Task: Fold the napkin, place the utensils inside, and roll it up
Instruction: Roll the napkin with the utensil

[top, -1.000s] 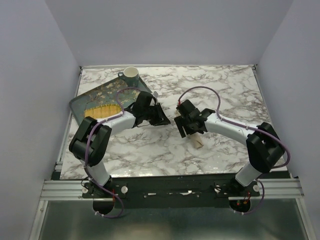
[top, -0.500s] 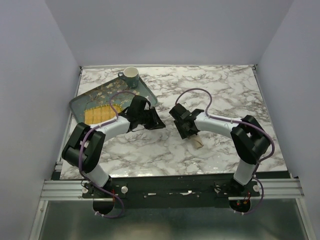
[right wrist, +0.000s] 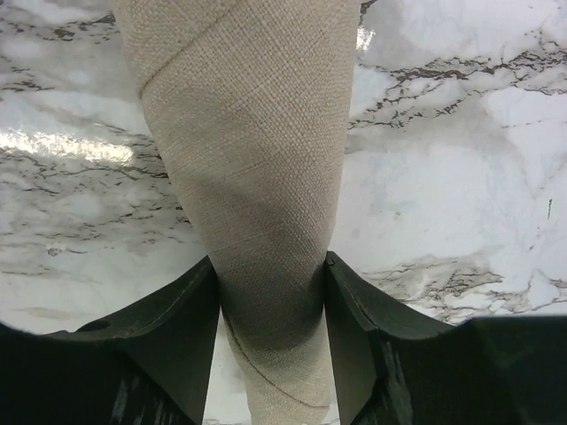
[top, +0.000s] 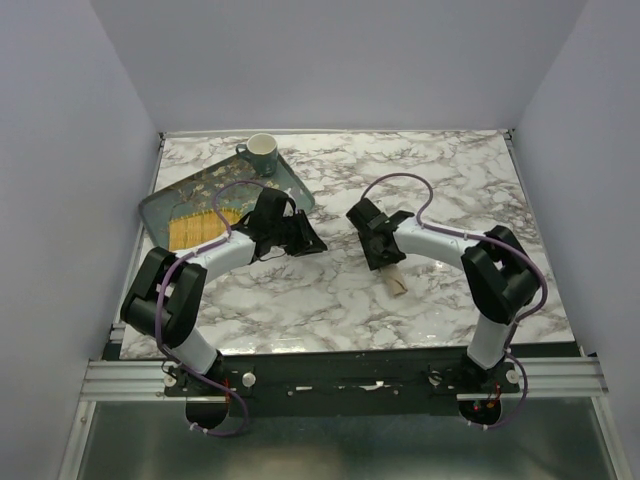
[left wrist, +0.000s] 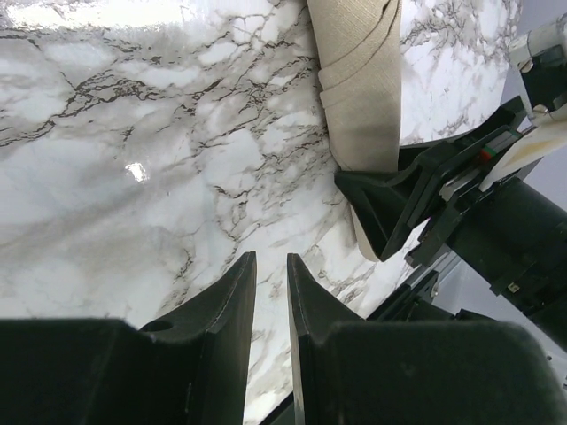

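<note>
The napkin (top: 396, 283) lies on the marble table as a tight beige roll, its near end poking out below the right gripper (top: 386, 264). In the right wrist view the roll (right wrist: 248, 168) runs between both fingers (right wrist: 190, 310), which are coming in on its sides: the right gripper (right wrist: 270, 261) is still closing on it. The left gripper (top: 318, 244) hovers left of the roll, apart from it. Its jaws (left wrist: 271, 261) stand a narrow gap apart with only marble between them. The left wrist view shows the roll (left wrist: 359, 88) between the right gripper's jaws. The utensils are hidden.
A dark teal floral tray (top: 160, 205) sits at the back left with a yellow mat (top: 195, 228) on it. A teal and white cup (top: 262, 152) stands at the tray's far corner. White walls enclose the table on three sides.
The right gripper's jaws have come in around the rolled napkin. The left gripper has drawn back a little to the left.
</note>
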`<state>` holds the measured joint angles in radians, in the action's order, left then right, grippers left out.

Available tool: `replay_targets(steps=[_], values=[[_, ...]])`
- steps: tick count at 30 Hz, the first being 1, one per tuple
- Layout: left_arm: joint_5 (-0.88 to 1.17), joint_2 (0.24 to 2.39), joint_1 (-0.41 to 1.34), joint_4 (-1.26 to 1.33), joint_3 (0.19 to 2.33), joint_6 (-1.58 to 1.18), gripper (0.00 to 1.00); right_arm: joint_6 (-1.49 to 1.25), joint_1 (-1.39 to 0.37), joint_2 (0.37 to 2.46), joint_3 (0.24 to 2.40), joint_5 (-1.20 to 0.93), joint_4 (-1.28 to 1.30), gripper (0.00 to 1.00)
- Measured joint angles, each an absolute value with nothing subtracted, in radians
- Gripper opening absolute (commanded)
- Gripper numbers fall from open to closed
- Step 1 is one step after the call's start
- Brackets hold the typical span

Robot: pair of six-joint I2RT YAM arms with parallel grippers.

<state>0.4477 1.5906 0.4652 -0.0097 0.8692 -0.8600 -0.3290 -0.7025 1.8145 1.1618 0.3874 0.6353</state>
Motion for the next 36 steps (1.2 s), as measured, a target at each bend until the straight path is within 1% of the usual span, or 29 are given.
replay_targets(steps=[12, 18, 30, 36], values=[[0.462, 1.590, 0.460, -0.009, 0.869, -0.860, 0.29, -0.355, -0.564, 1.793, 1.130, 0.231, 0.562, 0.51], [0.466, 1.590, 0.460, -0.009, 0.870, -0.860, 0.29, -0.360, -0.502, 1.797, 1.133, 0.214, 0.541, 0.49], [0.485, 1.594, 0.459, -0.009, 0.899, -0.860, 0.29, -0.363, -0.409, 1.900, 1.276, 0.196, 0.551, 0.49], [0.493, 1.644, 0.459, -0.005, 0.939, -0.864, 0.29, -0.350, -0.381, 1.973, 1.389, 0.180, 0.570, 0.49]])
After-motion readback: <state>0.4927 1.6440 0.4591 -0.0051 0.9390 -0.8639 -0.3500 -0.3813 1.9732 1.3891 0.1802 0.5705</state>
